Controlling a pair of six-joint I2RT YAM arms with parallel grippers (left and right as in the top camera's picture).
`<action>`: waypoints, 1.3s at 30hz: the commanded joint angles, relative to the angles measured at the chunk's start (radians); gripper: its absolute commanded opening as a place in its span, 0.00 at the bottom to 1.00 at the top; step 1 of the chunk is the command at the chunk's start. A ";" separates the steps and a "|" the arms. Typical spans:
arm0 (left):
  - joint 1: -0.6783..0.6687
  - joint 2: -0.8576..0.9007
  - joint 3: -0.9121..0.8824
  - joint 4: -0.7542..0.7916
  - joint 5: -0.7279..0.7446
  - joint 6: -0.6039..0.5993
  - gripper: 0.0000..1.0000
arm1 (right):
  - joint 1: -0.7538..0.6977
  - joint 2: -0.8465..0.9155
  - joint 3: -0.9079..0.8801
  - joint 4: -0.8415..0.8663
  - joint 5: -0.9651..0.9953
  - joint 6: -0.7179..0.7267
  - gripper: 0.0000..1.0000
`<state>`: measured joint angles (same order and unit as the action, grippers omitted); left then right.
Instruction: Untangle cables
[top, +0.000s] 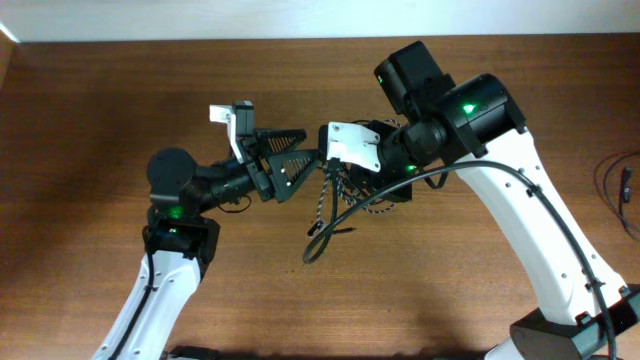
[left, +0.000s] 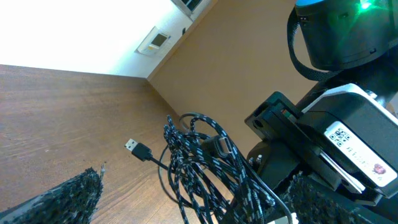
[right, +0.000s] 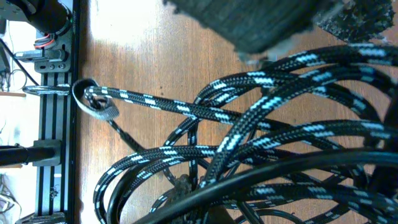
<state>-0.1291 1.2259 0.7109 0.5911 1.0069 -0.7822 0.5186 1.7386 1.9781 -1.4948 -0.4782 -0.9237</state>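
Hidden: right gripper (right: 271, 30) fingertips blurred, and covered by its wrist in the overhead view.
Right gripper: clamped tight on the cables (top: 345, 207).
Left gripper (top: 306, 156): spread wide, empty, just beside the bundle.
Cables: mid-table (top: 100, 100); loose ends trail front-left.

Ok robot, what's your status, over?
Left pincer wide open, empty. Right pincer shut on the cables, all knotted. One USB plug sticking out. Pincers crowded close together.

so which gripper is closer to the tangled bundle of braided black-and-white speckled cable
Right. The right gripper is shut on the tangled bundle of braided black-and-white speckled cable. The left gripper is open just beside it, with its fingers pointing at the bundle.
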 joint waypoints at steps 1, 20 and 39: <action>-0.013 -0.004 0.013 -0.002 -0.025 0.012 0.99 | 0.005 0.003 0.001 0.002 -0.015 -0.003 0.04; 0.119 -0.001 0.013 -0.810 -0.528 0.014 0.65 | 0.003 0.003 0.001 0.220 0.176 0.359 0.04; -0.204 0.137 0.013 -0.360 -0.586 0.045 0.00 | 0.003 0.003 0.002 0.208 0.051 0.364 0.29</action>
<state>-0.3542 1.3384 0.7181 0.2287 0.4606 -0.7822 0.5224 1.7451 1.9728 -1.2739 -0.3935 -0.5682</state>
